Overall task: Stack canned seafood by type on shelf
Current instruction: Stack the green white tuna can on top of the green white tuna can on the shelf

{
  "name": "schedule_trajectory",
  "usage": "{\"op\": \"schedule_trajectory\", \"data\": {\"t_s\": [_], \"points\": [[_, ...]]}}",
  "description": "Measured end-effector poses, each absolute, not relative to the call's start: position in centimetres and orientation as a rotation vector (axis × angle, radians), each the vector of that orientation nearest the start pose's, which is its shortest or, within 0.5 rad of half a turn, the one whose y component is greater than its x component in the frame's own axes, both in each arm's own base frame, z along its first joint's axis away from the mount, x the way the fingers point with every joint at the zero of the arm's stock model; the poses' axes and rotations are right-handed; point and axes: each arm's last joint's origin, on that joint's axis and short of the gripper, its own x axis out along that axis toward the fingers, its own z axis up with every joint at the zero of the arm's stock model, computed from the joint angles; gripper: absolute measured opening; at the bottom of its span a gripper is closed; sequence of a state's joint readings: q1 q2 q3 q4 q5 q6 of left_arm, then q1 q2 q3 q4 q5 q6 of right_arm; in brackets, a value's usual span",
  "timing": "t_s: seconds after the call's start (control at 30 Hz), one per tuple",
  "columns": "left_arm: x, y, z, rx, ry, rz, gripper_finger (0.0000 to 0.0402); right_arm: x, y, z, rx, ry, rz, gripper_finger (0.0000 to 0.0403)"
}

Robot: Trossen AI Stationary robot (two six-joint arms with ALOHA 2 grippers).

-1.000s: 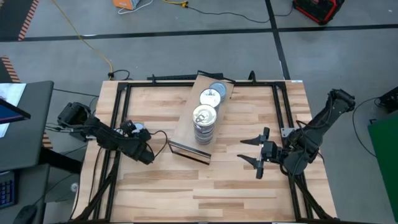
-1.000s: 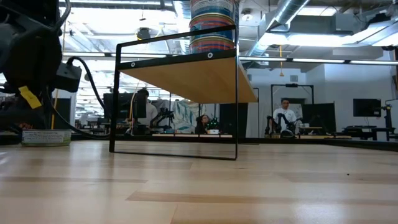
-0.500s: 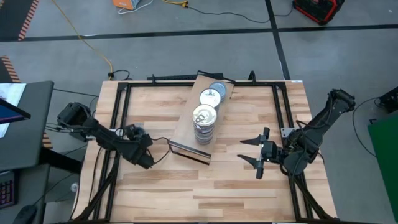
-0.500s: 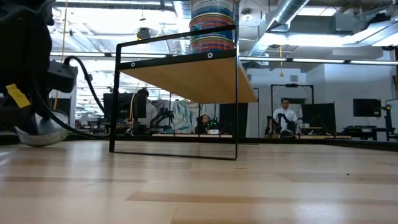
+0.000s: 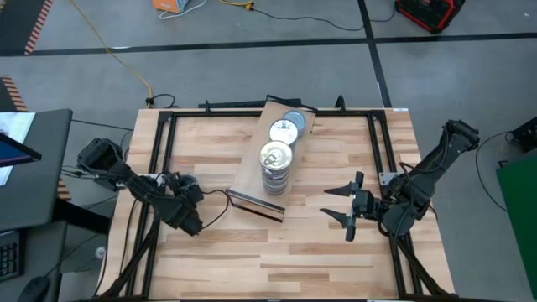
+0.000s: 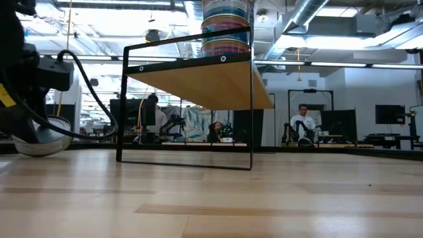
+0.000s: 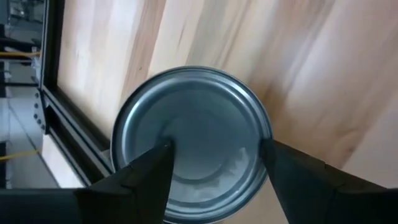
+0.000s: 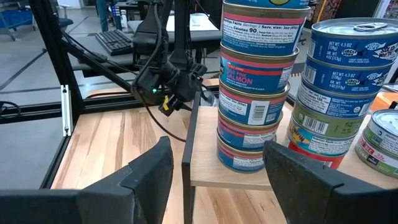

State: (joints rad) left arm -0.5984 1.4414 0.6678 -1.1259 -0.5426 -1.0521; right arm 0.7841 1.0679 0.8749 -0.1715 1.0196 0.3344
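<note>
My left gripper (image 7: 214,148) is at the table's left, part open at a flat round can (image 7: 193,137) with a blue-grey silver top. In the low view this can (image 6: 41,137) is tilted just above the tabletop; in the high view the gripper (image 5: 188,221) hides it. The shelf (image 5: 250,172), a light-wood plank on a black wire frame, carries stacks of canned seafood: a tall one of pink-labelled cans (image 8: 258,81), one of blue-labelled cans (image 8: 348,74), and a lower one (image 5: 294,119) at the far end. My right gripper (image 5: 340,210) stands open to the shelf's right with nothing between its fingers. My left gripper does not span the can: one finger (image 7: 155,171) is over its top, the other at its rim. The fingers come slanting down from above. The can is tilted; whether its low edge (image 6: 26,149) still touches the tabletop, I cannot tell.
The slatted wooden tabletop (image 5: 277,252) is bare between the shelf and the near edge. A black metal frame (image 5: 159,134) runs around the table's edges. The left arm's cable (image 5: 216,201) loops toward the shelf's near end. People and desks show in the room beyond.
My left gripper has swung toward the table's near edge. The silver-topped can lay flat on the table a second ago and is now tipped up on one side.
</note>
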Motion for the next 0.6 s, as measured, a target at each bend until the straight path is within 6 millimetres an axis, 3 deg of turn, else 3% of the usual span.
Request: {"op": "schedule_trajectory", "data": {"t_s": [0.33, 0.6], "points": [[14.7, -10.1, 14.8, 0.199, 1.298, 0.633, 0.0184, 17.5, 13.9, 31.7, 0.050, 0.184, -0.266, 0.0276], [14.5, -11.1, 14.7, 0.266, 1.280, 0.510, 0.0169, 17.5, 13.9, 31.7, 0.052, 0.183, -0.267, 0.0276]]}}
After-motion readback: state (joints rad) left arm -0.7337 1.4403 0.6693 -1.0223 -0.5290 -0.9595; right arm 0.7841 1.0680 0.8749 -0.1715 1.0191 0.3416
